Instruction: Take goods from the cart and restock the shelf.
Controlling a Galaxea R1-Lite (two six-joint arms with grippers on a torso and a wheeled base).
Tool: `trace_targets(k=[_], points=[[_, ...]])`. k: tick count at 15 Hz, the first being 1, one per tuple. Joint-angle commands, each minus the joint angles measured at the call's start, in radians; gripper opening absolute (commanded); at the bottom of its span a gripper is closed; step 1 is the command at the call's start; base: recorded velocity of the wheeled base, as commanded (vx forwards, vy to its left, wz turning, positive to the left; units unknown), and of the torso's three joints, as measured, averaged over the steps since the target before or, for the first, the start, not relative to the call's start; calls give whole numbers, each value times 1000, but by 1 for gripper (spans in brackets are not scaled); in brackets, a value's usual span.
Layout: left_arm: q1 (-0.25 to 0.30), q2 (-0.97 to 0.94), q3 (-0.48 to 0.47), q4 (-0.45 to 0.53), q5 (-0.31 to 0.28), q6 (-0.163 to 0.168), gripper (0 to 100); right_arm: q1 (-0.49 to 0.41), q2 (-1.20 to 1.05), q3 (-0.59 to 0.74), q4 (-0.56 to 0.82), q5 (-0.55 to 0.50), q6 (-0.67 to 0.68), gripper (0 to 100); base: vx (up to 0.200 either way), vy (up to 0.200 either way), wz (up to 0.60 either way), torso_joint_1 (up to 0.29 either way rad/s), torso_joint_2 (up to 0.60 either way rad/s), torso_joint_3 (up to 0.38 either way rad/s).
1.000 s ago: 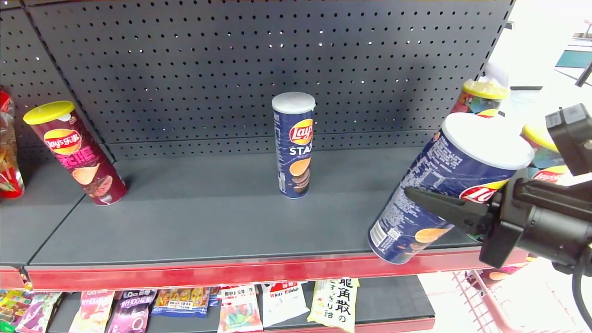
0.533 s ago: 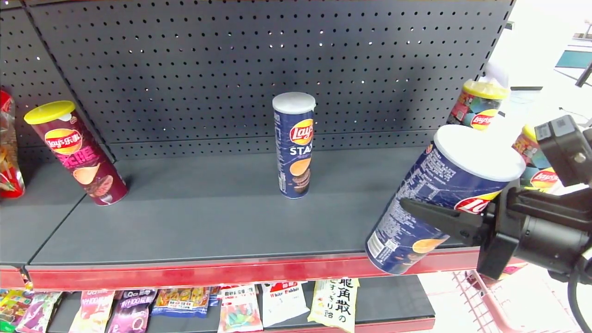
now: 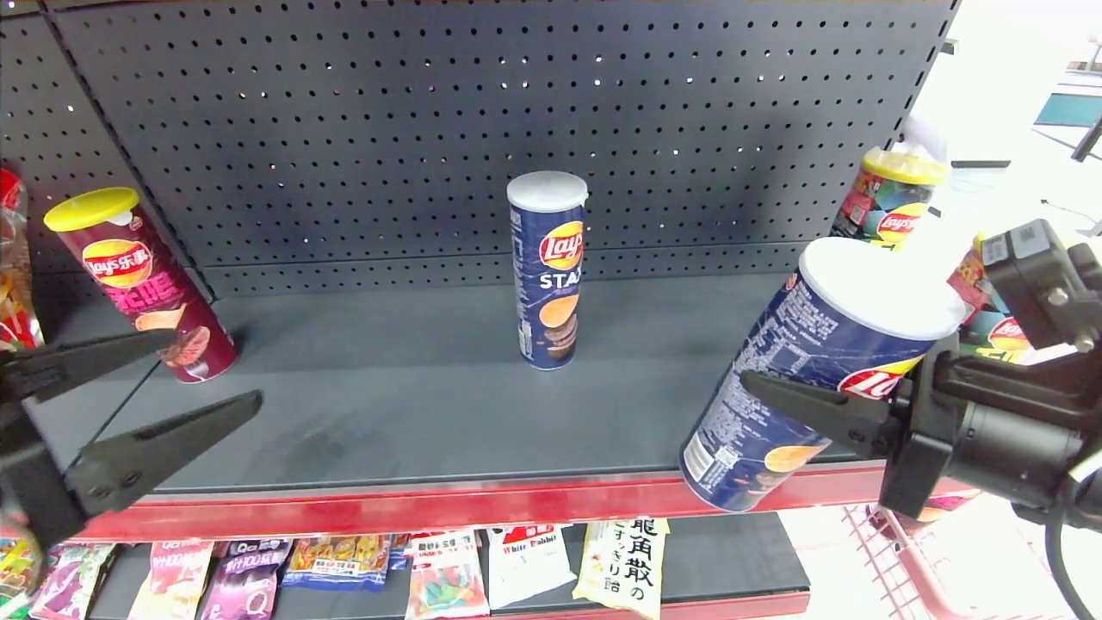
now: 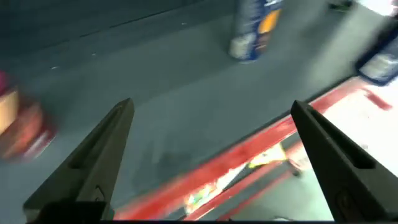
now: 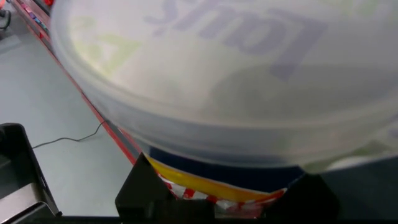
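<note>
Two grippers frame the grey shelf [image 3: 413, 405]. At right of frame, the right gripper [image 3: 809, 405] is clamped on a blue chips can [image 3: 801, 344], with one finger lying across its side wall. The can's long axis is tilted: the white lid [image 5: 217, 62] points to upper right, and the base points to lower left, overlapping the red front edge [image 3: 387, 508]; contact there cannot be judged. At lower left, the left gripper [image 3: 215, 368] is spread wide and holds nothing. A second blue can [image 3: 548, 271] stands upright mid-shelf. A maroon can [image 3: 142, 284] stands at far left.
</note>
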Motion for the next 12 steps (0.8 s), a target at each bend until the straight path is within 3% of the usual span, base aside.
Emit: trace_targets(k=[1,4,7,9,12], points=[[-43,303,-125,-79,-108,44,100,1,22,-17,0,3,-1,0,0,0,0,0,0,0],[-84,358,-169,-85,-102,54,100,2,25,-29,0,3,-1,0,0,0,0,0,0,0],[-159,434,-228,-86,-99,54,100,1,25,-29,0,3,1,0,0,0,0,0,0,0],[-167,501,-272,-103,-91,57,100,1,25,-31,0,3,2,0,0,0,0,0,0,0],[-209,661,-401,-181,-68,54,100,-8,25,-29,0,3,2,0,0,0,0,0,0,0]])
